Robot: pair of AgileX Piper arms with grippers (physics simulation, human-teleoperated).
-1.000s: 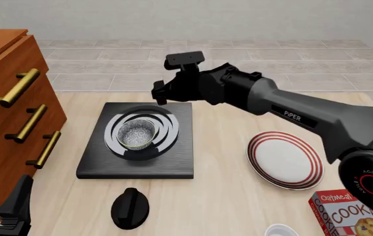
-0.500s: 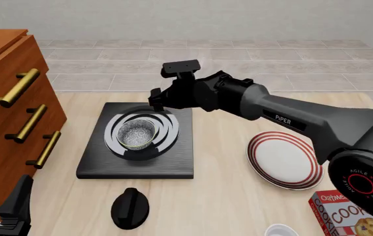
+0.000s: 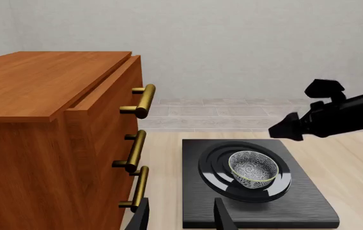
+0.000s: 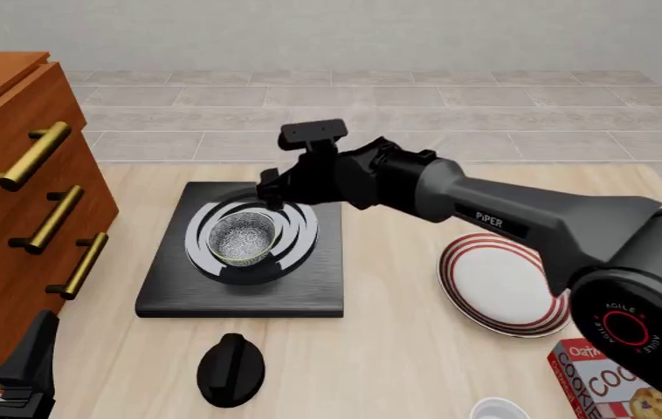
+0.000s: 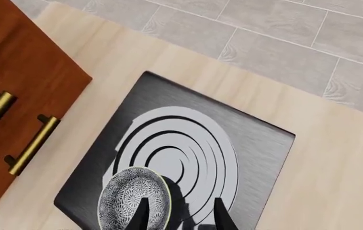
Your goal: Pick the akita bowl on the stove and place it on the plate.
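Note:
The akita bowl, speckled outside and inside, sits upright on the burner rings of the black stove. My right gripper hovers open just above the stove's far side, close behind the bowl, with nothing between its fingers. The red-ringed white plate lies to the right of the stove. My left gripper rests open at the near left, well short of the stove.
A wooden drawer cabinet with brass handles stands close to the stove's left side. A black round knob lies in front of the stove. A cookie box and a white bowl sit at the near right.
My right arm has swung left and dropped lower, bringing its gripper from beyond the stove's far right corner to just behind the bowl. The bowl and left arm have not moved.

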